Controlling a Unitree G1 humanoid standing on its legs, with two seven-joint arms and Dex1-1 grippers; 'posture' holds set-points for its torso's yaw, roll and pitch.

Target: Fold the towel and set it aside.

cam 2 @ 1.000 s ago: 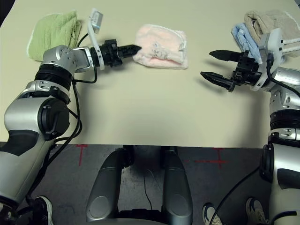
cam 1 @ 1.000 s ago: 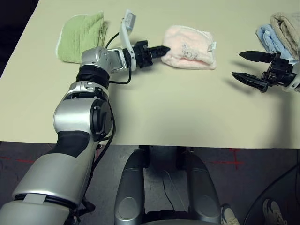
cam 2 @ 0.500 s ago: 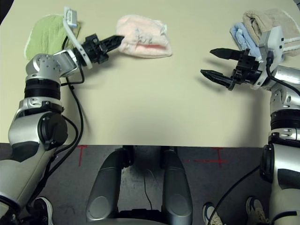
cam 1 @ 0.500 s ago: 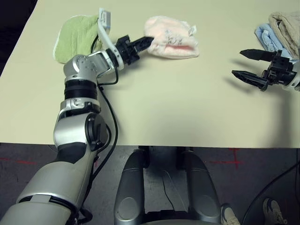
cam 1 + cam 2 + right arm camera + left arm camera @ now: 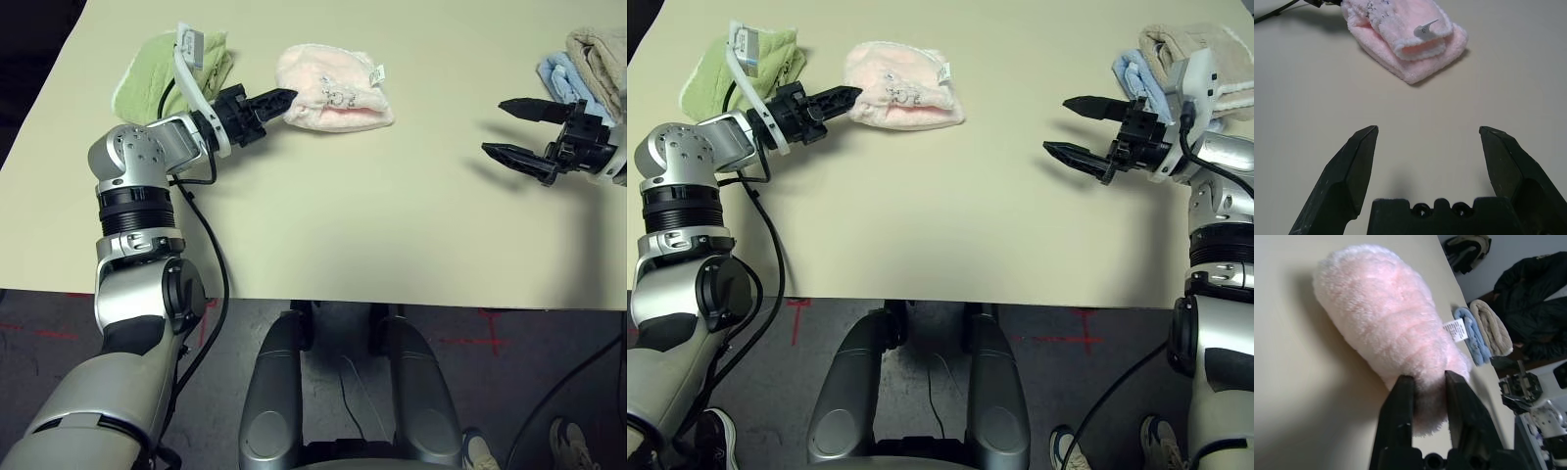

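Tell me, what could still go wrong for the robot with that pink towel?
The left tool pinches only one end of the folded pink towel, so the bundle might slip free or come unfolded if dragged further. The green towel lies just beside that arm, so the arm or its cable could nudge it. The right tool is open, well away from the pink towel, so it probably couldn't catch a slip.

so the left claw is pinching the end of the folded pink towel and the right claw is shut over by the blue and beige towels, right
Not quite. The right claw is open, not shut: the right wrist view shows its two fingers spread wide over bare table. The rest holds: the left claw pinches the end of the folded pink towel, and the right claw sits by the blue towel and beige towel.
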